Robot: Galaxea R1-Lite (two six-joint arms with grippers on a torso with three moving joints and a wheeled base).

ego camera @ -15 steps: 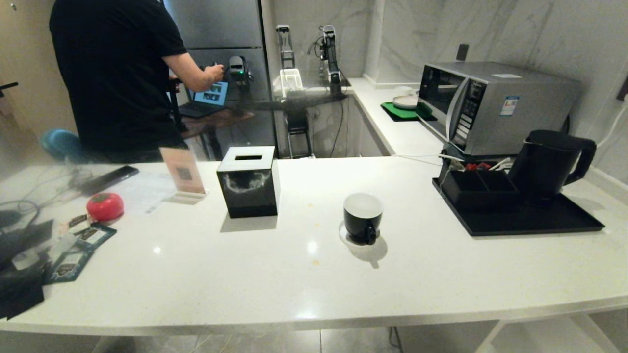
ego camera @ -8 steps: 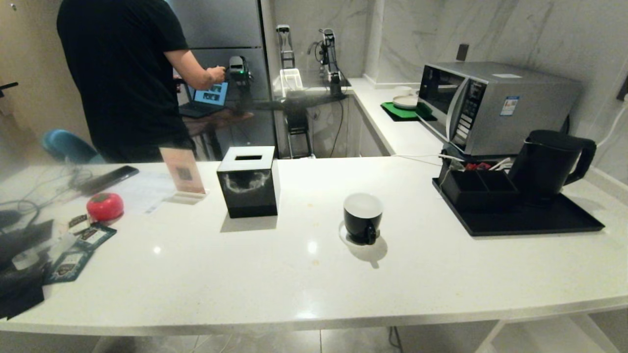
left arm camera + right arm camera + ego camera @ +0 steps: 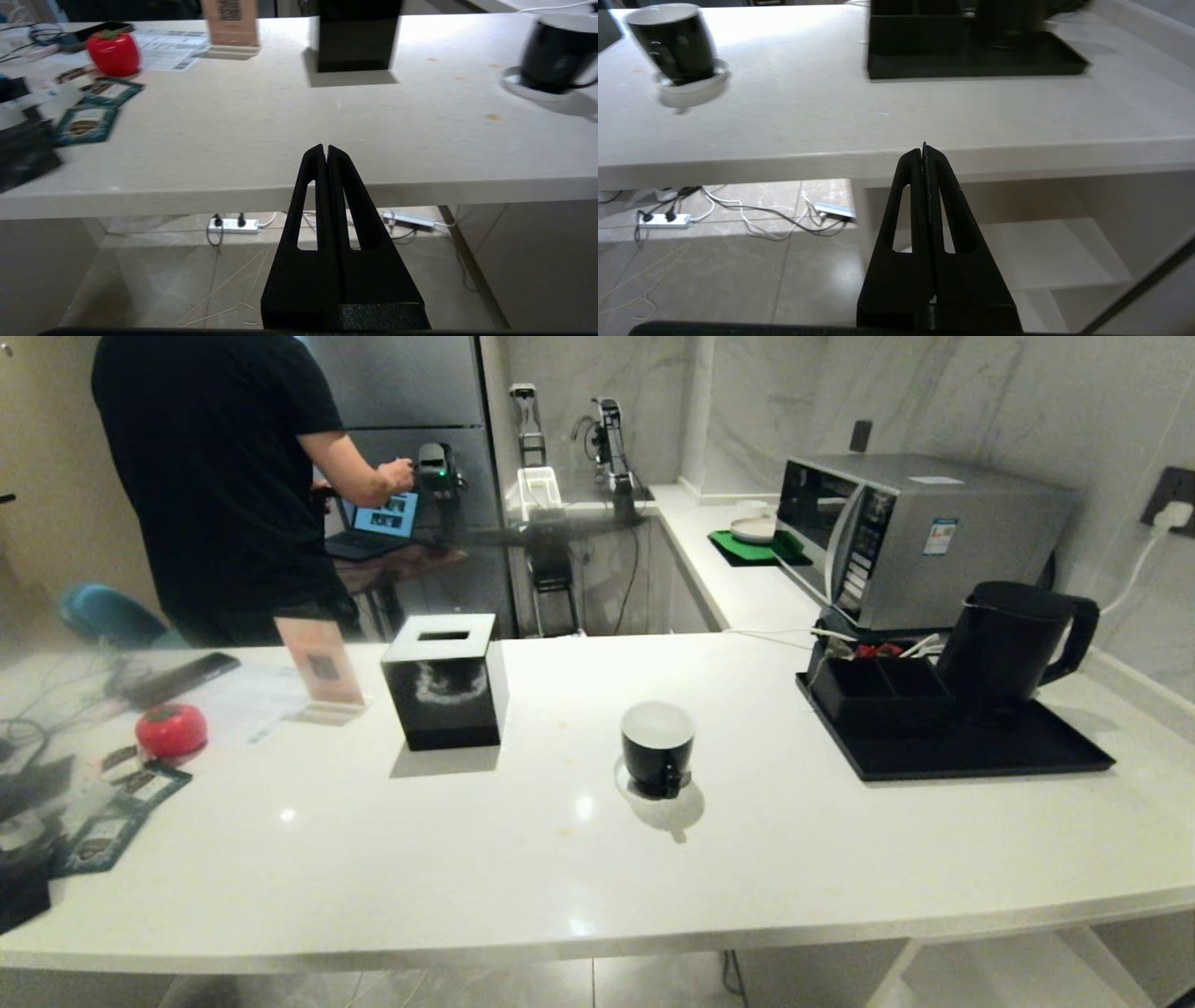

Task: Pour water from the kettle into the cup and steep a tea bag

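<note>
Black, the cup point(image 3: 658, 747) is set left of the kettle point(image 3: 1008, 642); both grippers point(image 3: 325, 151) point(image 3: 924, 150) are closed, empty, above the counter point(image 3: 840, 859) edge.

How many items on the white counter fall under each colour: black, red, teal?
Black: 7 clearly visible – kettle, cup, tissue box, organizer box, tray, long object behind the tomato, pouch at the left
Red: 1 – tomato-shaped object
Teal: 2 clearly visible – printed packets
Total: 10
</note>
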